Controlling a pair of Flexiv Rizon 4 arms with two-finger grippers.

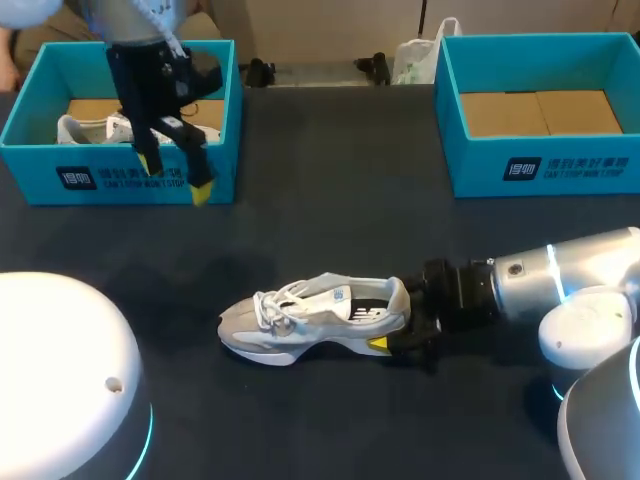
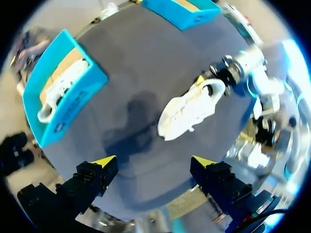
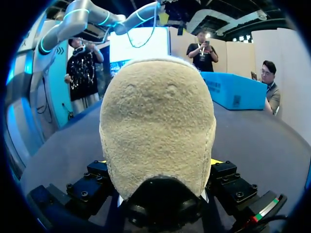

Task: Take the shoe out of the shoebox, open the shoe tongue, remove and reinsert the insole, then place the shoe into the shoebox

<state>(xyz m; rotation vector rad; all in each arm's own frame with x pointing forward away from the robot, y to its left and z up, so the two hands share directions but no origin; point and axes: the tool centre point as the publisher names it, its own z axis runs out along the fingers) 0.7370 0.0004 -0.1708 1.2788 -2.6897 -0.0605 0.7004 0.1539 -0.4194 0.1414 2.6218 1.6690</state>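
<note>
the dark table (image 1: 320,180), matt and cloth-like, is spreading out under both arms. two teal cardboard shoeboxes are standing open on it. the left shoebox (image 1: 130,180), with square walls and a brown floor, is sitting just behind the left gripper (image 1: 175,178). the right shoebox (image 1: 560,165) is standing well beyond the right gripper (image 1: 395,320), showing its bare brown cardboard flaps.

the shoe (image 1: 300,325), a pale grey and white sneaker with a chunky curved sole, mesh upper and loose white laces, is lying upright on the table. its toe is pointing away from the right jaws and its heel is sitting between them. in the right wrist view the rounded, fuzzy beige heel is bulging up between the fingers (image 3: 99,162), which are pressing it from both sides. a second shoe (image 1: 90,128), white, is resting inside the left shoebox.

the left jaws are hanging spread wide, with nothing between them, and the shoe is lying well below them and off to the right.
</note>
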